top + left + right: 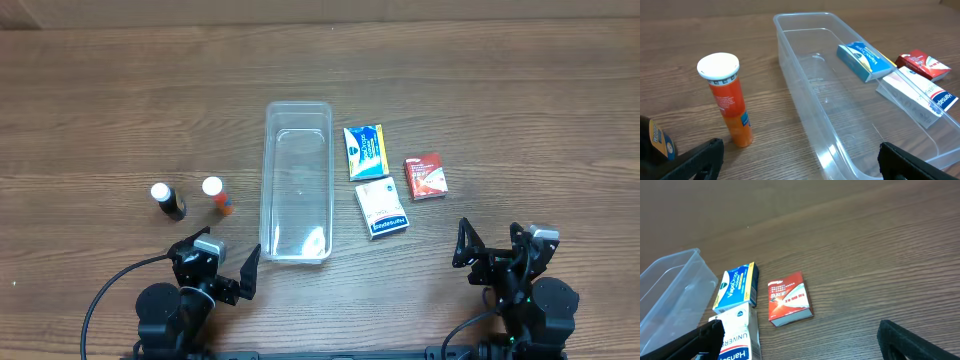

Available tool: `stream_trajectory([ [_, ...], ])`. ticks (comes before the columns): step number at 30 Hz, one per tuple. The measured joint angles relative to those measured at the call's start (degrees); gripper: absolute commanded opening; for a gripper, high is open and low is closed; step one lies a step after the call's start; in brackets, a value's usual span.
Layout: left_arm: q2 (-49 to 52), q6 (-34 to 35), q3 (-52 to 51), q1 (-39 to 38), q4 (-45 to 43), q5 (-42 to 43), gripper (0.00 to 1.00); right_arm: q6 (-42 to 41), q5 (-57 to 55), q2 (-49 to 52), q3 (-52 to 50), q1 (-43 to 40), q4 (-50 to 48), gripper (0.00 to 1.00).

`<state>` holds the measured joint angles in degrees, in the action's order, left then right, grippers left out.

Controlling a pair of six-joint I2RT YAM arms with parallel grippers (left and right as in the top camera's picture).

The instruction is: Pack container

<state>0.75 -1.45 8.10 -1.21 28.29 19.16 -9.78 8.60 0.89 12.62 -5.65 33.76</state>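
Observation:
The clear plastic container point(297, 180) lies empty in the middle of the table, long side running front to back; it also shows in the left wrist view point(840, 95) and the right wrist view point(667, 287). A blue box point(365, 151), a white box point(382, 209) and a red box point(426, 177) lie to its right. An orange tube point(217, 194) and a dark bottle point(166, 200), both white-capped, stand to its left. My left gripper point(218, 262) is open and empty at the container's near left corner. My right gripper point(492, 247) is open and empty, in front of the boxes.
The wood-grain table point(520, 90) extends all around. The boxes lie close together in the right wrist view: blue point(737, 286), white point(737, 335), red point(789, 299). The orange tube point(729, 100) stands left of the container in the left wrist view.

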Motion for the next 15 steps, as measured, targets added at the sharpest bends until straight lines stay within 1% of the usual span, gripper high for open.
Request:
stream_trajectory([
  [1, -0.02, -0.02, 0.0, 0.02, 0.0, 0.0, 1.0, 0.02, 0.0, 0.0, 0.0, 0.0, -0.04, 1.0],
  [2, -0.02, -0.02, 0.0, 0.02, 0.0, 0.0, 1.0, 0.2, -1.36, -0.15, 1.03, 0.0, 7.74, 1.0],
  [3, 0.04, -0.02, 0.0, 0.02, -0.13, -0.02, 1.0, 0.24, -1.92, -0.31, 1.18, 0.02, 13.4, 1.0],
  [4, -0.02, 0.0, 0.0, 0.02, 0.07, 0.02, 1.0, 0.2, -2.95, -0.31, 0.04, 0.0, 15.96, 1.0],
  [15, 0.0, -0.02, 0.0, 0.02, -0.02, 0.0, 1.0, 0.31, -5.68, -0.15, -0.74, -0.11, 15.5, 1.0],
])
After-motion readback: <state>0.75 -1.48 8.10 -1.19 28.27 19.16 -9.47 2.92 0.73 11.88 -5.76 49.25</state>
